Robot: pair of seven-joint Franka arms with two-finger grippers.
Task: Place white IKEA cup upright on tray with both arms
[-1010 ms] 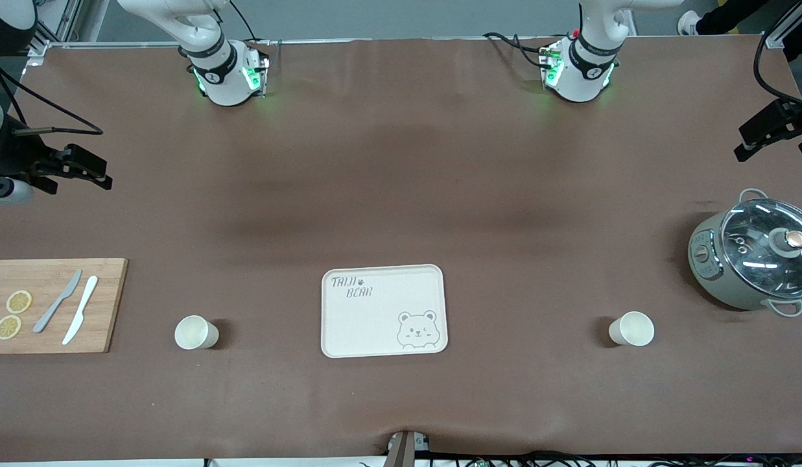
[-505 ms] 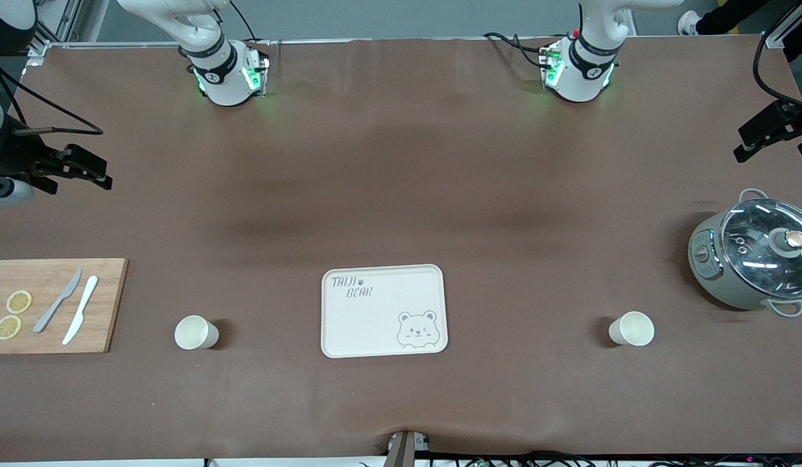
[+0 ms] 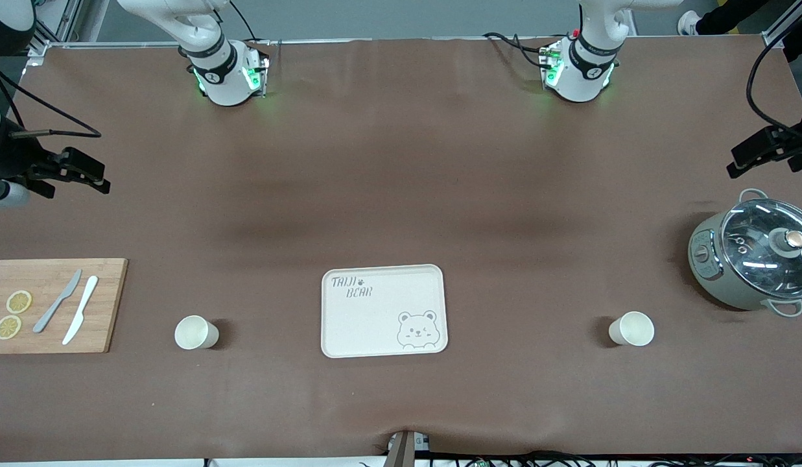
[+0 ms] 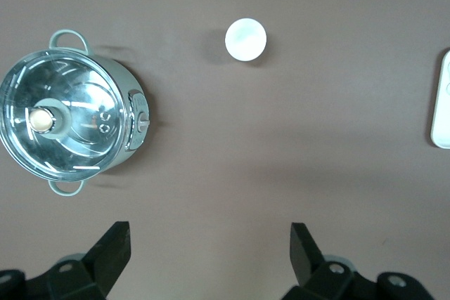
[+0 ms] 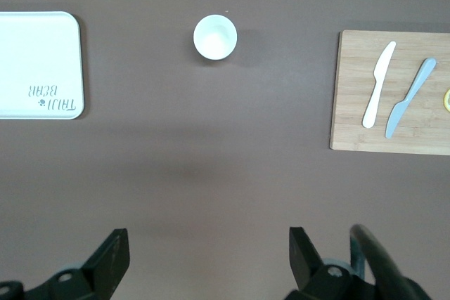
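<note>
Knocking a cup (image 3: 196, 332) (image 3: 631, 328) over beside the tray (image 3: 384, 311) is the risk: left hand (image 4: 209, 247) and right hand (image 5: 207, 251) hang wide open above the worktop (image 3: 401, 194).

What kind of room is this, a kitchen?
Probably a robot lab with a pretend kitchen: two arms bolted to a covered table, plus a pot, cutting board and tray.

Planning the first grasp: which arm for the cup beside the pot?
Left. That cup stands toward the left arm's end of the table, and the open left hand has it in its wrist view. The right hand, also open, faces the other cup.
</note>
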